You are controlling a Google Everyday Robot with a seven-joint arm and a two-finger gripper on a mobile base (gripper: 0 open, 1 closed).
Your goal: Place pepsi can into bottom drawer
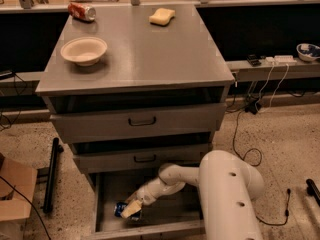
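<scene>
The bottom drawer (102, 196) is pulled open at the foot of the grey cabinet. The pepsi can (120, 209), dark blue, lies on its side on the drawer floor near the front left. My gripper (131, 210) reaches down into the drawer from the right, its pale fingertips right at the can and covering the can's right part. My white arm (220, 189) fills the lower right of the view.
On the cabinet top (145, 49) stand a white bowl (83, 50), a red-orange can (81, 11) lying on its side and a yellow sponge (162, 16). The two upper drawers (142, 121) are shut. A cardboard box (15, 194) and cables (245, 134) lie on the floor.
</scene>
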